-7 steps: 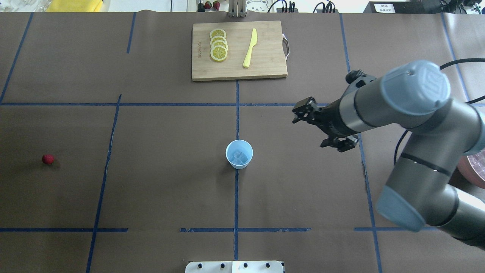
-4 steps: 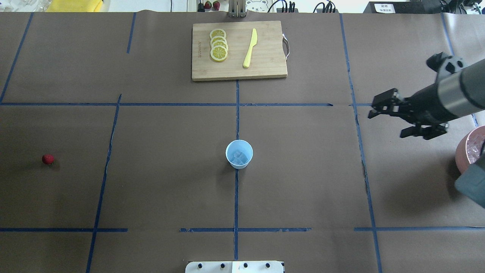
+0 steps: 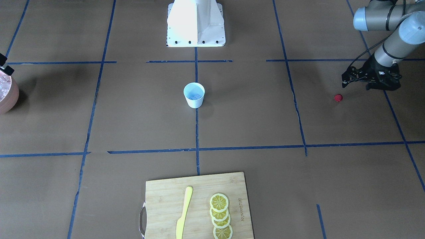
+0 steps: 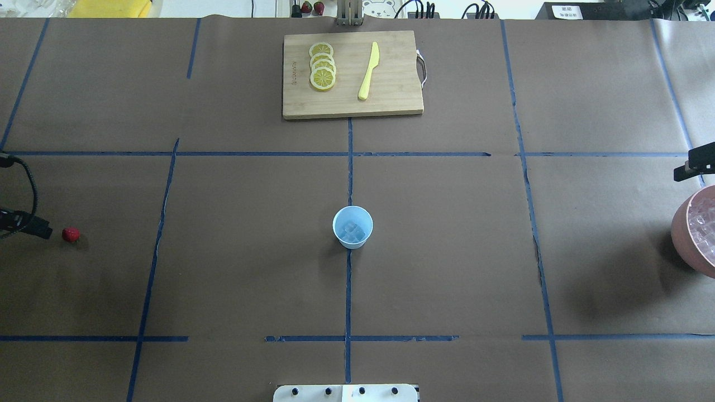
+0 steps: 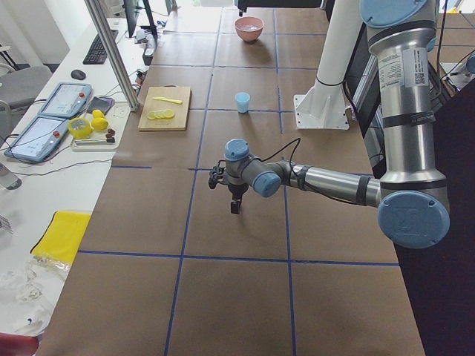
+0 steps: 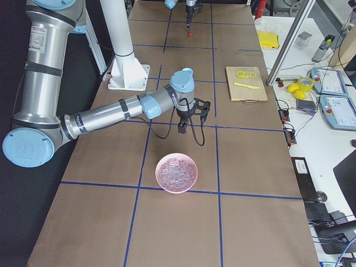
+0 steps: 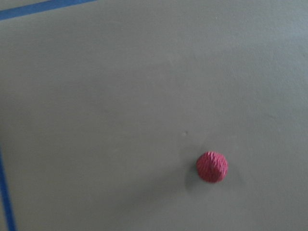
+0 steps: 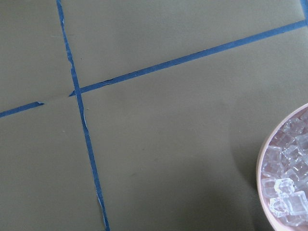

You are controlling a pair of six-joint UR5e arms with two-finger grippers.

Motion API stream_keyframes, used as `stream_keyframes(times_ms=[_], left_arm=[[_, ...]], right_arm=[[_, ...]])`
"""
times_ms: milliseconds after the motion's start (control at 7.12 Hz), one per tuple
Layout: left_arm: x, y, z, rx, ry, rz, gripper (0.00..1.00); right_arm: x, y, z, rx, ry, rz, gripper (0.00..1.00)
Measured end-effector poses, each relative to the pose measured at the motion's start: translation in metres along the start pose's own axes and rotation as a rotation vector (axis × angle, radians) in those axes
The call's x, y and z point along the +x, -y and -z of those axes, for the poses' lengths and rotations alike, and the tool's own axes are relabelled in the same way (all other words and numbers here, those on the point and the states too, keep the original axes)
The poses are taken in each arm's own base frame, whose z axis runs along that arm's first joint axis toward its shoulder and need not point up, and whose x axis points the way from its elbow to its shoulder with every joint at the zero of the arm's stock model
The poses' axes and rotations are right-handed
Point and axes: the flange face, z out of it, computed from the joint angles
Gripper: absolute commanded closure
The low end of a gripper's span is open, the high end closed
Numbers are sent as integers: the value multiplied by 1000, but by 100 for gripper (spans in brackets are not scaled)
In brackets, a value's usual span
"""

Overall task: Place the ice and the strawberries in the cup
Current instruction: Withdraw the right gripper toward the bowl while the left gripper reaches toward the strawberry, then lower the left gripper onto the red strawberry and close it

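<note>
The pale blue cup [image 4: 352, 226] stands at the table's middle with ice cubes [image 4: 353, 230] inside; it also shows in the front view [image 3: 194, 95]. The red strawberry [image 4: 70, 234] lies on the paper at the far left, and shows in the front view [image 3: 338, 97] and the left wrist view [image 7: 212, 167]. My left gripper [image 3: 356, 85] hangs open just beside and above the strawberry, not touching it. My right gripper [image 6: 193, 118] is open and empty, a little beyond the pink bowl [image 6: 161, 181] of ice [image 8: 288, 190].
A wooden cutting board [image 4: 391, 100] with lemon slices [image 4: 322, 73] and a yellow knife [image 4: 368, 71] lies at the far middle. The pink bowl [image 4: 682, 234] sits at the right edge. The robot base [image 3: 196, 23] stands at the near edge.
My right arm has drawn back to the right, almost out of the overhead view, gripper still open. My left gripper has come in at the left edge next to the strawberry.
</note>
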Motion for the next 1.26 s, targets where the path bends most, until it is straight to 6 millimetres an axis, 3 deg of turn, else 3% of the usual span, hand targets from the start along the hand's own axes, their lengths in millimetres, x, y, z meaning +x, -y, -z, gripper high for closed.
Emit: stream_keyframes(times_ms=[281,561,1123,1263], left_arm=[[8,12,-28,5,-2,-3,0],[9,16,-43,8,-17,-15,2],[13,17,-43,11,-30,-16,26],[14,16,-44,9,-30,-17,49]], right_arm=[[7,-2,4,5,0,2,0],[9,-4,4,6,-1,1,0],[11,-3,3,4,-4,-3,0],[11,-3,3,3,-4,-4,0]])
